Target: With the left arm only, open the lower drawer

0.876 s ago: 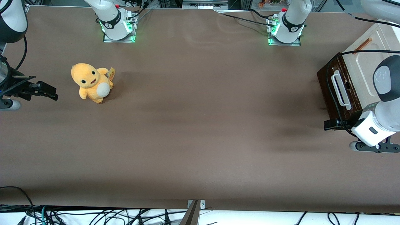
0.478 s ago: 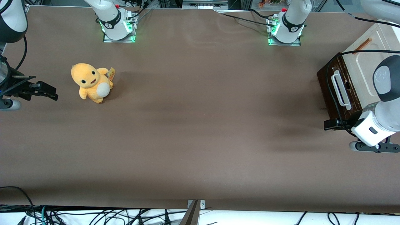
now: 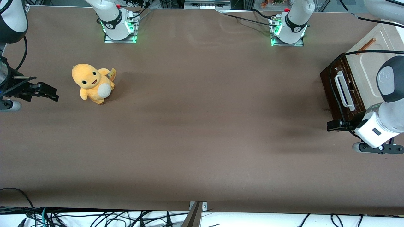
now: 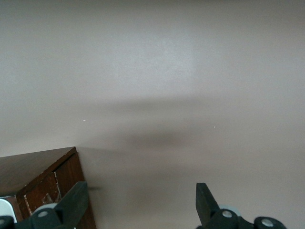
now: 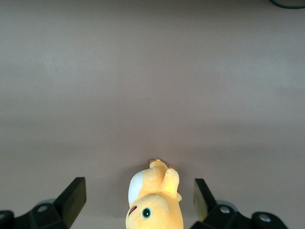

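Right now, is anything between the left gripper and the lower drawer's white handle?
No object. In the front view the gripper, fingers open, hovers nearer the camera than the lower drawer; only the drawer's dark wooden front separates it from the white handle.

Almost nothing has changed: the left arm (image 3: 383, 124) has stayed still at the right of the front frame, its hand (image 3: 334, 125) in the same place beside the drawer (image 3: 339, 91).

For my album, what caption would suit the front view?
Small black gripper, open, hovers beside the dark brown wooden lower drawer, nearer the camera than its white loop handle.
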